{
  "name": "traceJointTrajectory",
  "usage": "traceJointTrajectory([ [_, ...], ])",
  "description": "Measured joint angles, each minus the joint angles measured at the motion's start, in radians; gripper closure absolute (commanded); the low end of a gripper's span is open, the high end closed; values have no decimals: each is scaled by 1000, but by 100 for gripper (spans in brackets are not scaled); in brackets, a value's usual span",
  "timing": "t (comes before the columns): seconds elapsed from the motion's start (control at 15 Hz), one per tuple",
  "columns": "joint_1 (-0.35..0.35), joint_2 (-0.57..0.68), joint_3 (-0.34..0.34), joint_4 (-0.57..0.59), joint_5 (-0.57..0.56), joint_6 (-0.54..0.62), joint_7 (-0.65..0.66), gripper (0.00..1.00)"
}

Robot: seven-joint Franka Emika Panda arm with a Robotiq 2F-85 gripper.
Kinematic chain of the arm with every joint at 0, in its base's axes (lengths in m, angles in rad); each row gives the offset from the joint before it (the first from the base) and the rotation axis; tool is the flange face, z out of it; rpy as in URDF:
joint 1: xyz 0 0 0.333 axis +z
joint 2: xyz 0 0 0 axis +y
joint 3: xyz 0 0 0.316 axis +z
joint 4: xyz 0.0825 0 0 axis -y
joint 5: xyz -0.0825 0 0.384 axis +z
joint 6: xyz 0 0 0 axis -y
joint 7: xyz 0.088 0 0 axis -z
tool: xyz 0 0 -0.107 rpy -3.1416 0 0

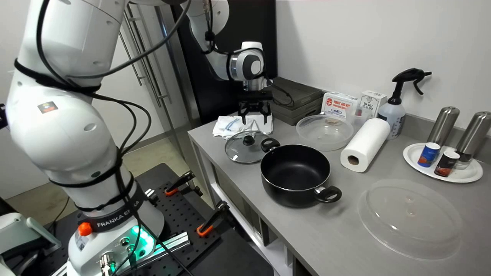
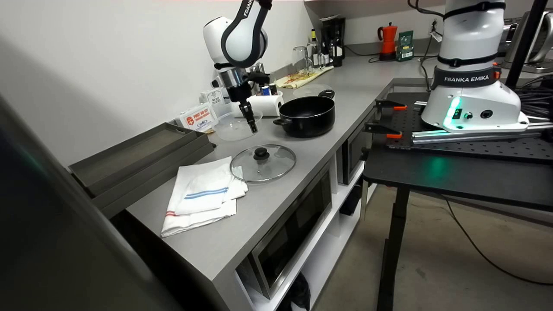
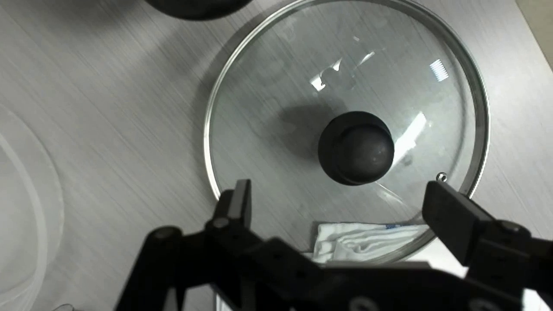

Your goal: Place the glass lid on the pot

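Gripper (image 1: 254,121), jaws apart, above grey counter (image 1: 326,234); white wall (image 1: 337,46) alongside; floor (image 2: 432,259) perhaps concrete.

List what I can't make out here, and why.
Pot: wrist view, mostly cut off by the top edge.
Glass lid: wrist view, part of the rim hidden by the jaws.
White towel: wrist view, partly hidden by the jaws.
Print on the blue canister: in an exterior view, too small to read.

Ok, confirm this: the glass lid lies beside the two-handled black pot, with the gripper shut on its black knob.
Not quite: the wrist view shows the gripper open and clear of the black knob. The glass lid does lie beside the two-handled black pot.
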Motion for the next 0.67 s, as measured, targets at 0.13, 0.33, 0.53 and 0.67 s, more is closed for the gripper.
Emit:
traceJointTrajectory([
  [0.13, 2, 11, 6, 0, 0, 0, -1, 0],
  [0.33, 2, 31, 14, 0, 0, 6, -1, 0],
  [0.53, 2, 57, 20, 0, 1, 27, -1, 0],
  [0.67, 2, 78, 25, 1, 1, 44, -1, 0],
])
